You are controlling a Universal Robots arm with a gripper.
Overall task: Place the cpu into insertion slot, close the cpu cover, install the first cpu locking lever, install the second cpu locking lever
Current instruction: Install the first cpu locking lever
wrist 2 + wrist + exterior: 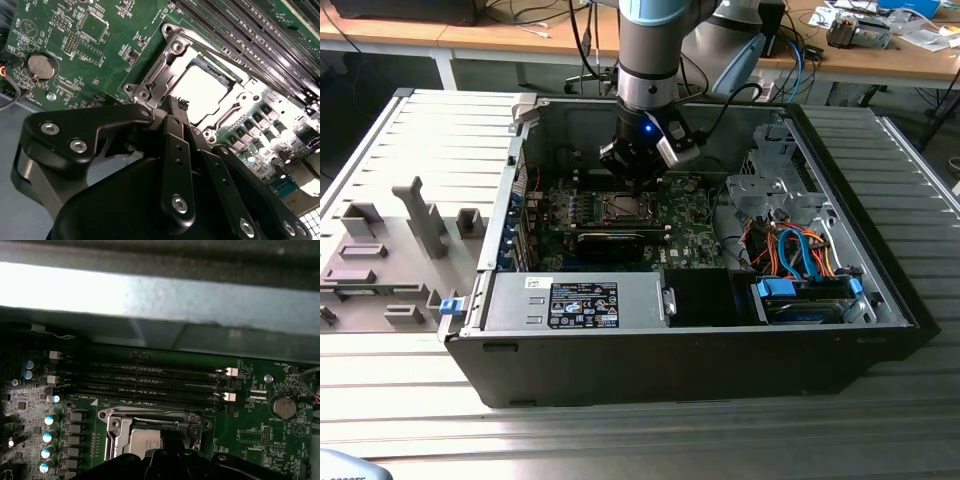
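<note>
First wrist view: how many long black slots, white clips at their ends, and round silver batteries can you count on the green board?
Long black slots: 4
White clips: 4
Round silver battery: 1
Total: 9

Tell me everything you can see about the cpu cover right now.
The cpu cover is a thin silver metal frame with a square opening, lying flat and closed over the socket on the green motherboard. The cpu shows bright through the opening. Screws sit at the frame's corners. The gripper hangs just above its edge; whether it touches the cover cannot be told.
</note>
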